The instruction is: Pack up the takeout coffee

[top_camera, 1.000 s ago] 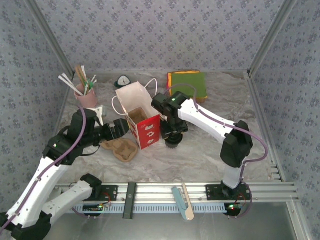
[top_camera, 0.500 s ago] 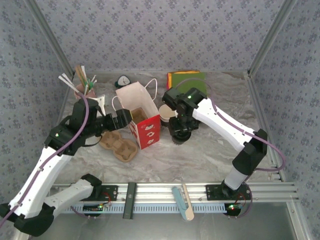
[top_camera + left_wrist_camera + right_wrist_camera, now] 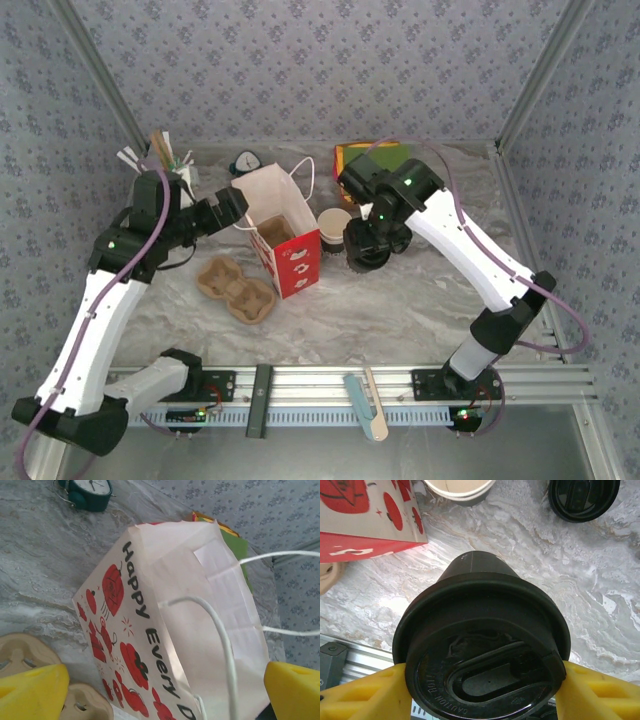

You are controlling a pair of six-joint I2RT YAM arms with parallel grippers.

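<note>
Coffee cup (image 3: 480, 605), lidded and upright, clasped in right gripper (image 3: 481, 692) just right of paper bag (image 3: 297, 262); left gripper (image 3: 232, 207), spread empty, flanks bag's other side.

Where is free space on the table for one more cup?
Free: front right of the table, right of the paper bag, before the lidded cup. Crowded: around the bag, with cup carrier and open cup.
</note>
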